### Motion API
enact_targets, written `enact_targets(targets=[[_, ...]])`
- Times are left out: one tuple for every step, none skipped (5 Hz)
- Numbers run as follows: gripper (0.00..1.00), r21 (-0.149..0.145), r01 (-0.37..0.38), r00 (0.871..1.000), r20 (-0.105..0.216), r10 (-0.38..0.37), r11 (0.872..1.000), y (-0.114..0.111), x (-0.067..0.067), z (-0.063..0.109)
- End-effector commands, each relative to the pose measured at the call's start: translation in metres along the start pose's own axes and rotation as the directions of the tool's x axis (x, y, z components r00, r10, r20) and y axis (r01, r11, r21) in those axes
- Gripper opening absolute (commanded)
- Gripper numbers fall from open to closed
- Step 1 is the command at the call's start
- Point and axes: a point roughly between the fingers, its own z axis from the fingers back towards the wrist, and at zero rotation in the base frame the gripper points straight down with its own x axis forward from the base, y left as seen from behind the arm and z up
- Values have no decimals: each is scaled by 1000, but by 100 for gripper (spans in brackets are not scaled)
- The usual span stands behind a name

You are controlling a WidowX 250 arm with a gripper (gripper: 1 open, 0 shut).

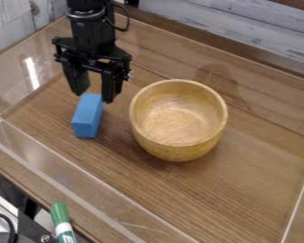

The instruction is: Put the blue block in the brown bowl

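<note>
The blue block (87, 117) lies flat on the wooden table, left of the brown bowl (179, 118), which stands upright and holds nothing. My black gripper (94, 92) points straight down just above the block's far end. Its two fingers stand apart with nothing between them, so it is open. I see a small gap between the fingertips and the block's top.
A clear plastic wall (28, 161) runs along the front and left of the table. A green marker (62, 225) lies at the bottom left outside it. Wooden planks (243, 28) rise behind the table.
</note>
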Motion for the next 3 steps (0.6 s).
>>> enact_targets(targets=[[100, 10, -6, 1000, 20, 6, 1000, 5, 2, 2], [100, 10, -10, 1000, 15, 10, 1000, 8, 2, -2], [100, 9, -15, 1000, 12, 14, 1000, 11, 1, -5]])
